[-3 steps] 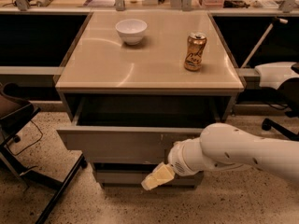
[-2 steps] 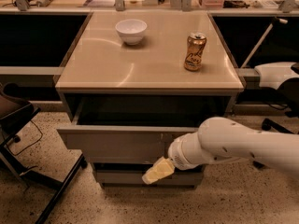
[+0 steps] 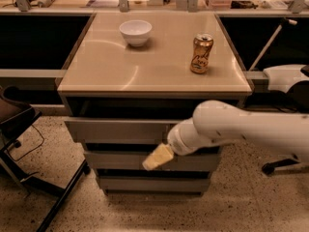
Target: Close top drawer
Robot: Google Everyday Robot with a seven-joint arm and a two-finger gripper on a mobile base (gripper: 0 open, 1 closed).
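The top drawer [image 3: 116, 129] is a wide grey drawer with a plain flat front, just under the beige desk top [image 3: 154, 76]. It stands pulled out a little, with a dark gap above its front. Two other grey drawer fronts sit below it. My white arm reaches in from the right across the drawer's right part. My gripper [image 3: 157, 157] is cream-coloured and sits in front of the second drawer front, just below the top drawer's lower edge, right of centre.
A white bowl [image 3: 135, 32] and a gold drink can [image 3: 201, 53] stand on the desk top. A black chair [image 3: 19, 129] stands at the left on the speckled floor. A white object and a chair base are at the right [image 3: 285, 76].
The top drawer has gone in and sticks out less than before. My arm and gripper have moved towards the desk with it.
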